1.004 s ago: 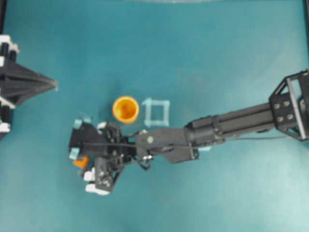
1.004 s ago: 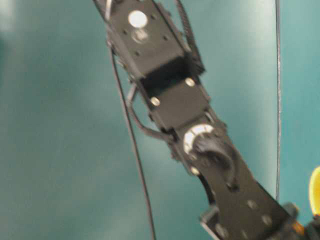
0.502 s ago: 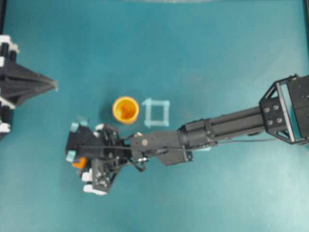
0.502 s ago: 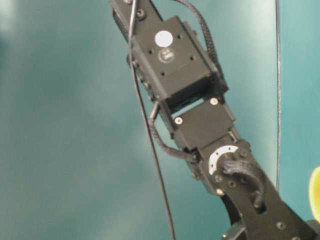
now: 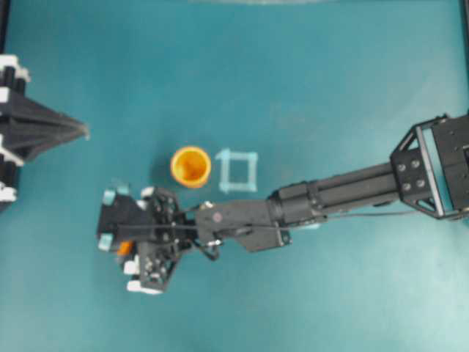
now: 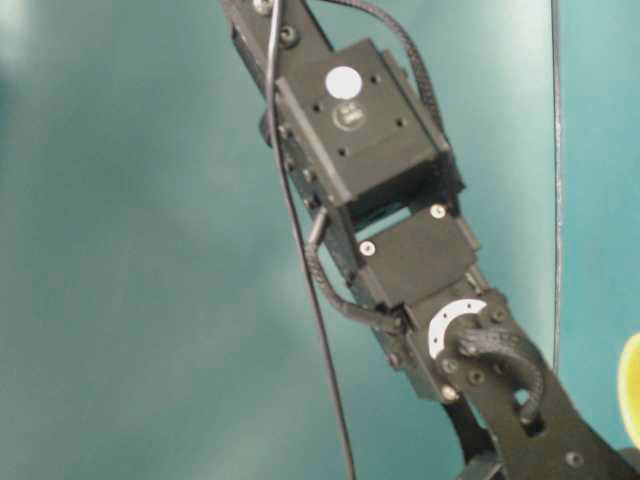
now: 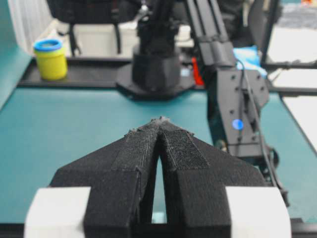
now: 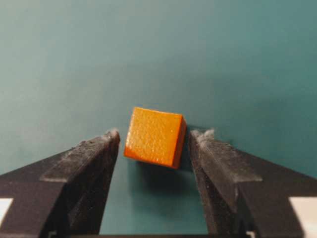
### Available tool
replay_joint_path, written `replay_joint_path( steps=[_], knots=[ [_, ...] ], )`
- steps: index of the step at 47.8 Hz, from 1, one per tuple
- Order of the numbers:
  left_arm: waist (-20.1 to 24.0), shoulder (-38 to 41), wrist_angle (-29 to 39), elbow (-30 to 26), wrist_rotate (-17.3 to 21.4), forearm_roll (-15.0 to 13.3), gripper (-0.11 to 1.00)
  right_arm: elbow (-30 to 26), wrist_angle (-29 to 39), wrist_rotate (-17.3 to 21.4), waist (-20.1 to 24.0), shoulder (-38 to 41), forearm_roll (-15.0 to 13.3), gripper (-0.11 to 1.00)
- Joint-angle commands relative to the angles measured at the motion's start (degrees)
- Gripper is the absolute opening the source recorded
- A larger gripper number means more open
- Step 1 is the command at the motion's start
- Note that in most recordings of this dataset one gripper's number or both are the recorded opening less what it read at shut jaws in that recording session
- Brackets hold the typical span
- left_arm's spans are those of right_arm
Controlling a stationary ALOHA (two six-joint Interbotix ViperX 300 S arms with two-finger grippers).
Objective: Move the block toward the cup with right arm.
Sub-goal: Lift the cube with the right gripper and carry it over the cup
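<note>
The block [image 8: 155, 137] sits on the table [image 5: 308, 81] between the right gripper's [image 8: 153, 141] 2 fingertips — small gaps either side. In the overhead view the cup [image 5: 190, 166] stands above the gripper, up-right of it, the tape square [image 5: 237, 171] just beside it — further right.

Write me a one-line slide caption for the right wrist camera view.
Right gripper brackets the orange block on the teal table, jaws open either side.

no readable text, labels, brands or numbers anywhere — not on either arm — in any view.
</note>
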Motion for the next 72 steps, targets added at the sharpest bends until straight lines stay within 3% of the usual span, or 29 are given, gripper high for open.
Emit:
replay_joint_path(
  steps=[1, 11, 26, 49, 72],
  knots=[
    [0.09, 0.53, -0.26, -1.41, 0.00, 0.00, 0.00, -1.67, 0.62, 0.00, 0.26, -1.49, -0.18, 0.58],
    [0.09, 0.53, -0.18, -1.49, 0.00, 0.09, 0.00, -1.85, 0.97, 0.09, 0.26, -1.85, -0.18, 0.41],
    [0.00, 0.53, 0.97, -1.49, 0.00, 0.09, 0.00, -1.85, 6.77, -0.79, 0.26, -7.56, -0.70, 0.41],
    [0.09, 0.44, 1.76, -1.49, 0.00, 0.09, 0.00, -0.53, 20.04, -1.05, -0.26, -16.17, -10.20, 0.41],
    [0.09, 0.44, 1.76, -1.49, 0.09, 0.09, 0.00, 6.94, 21.09, -0.26, -3.78, -21.36, -10.20, 0.41]
  ],
)
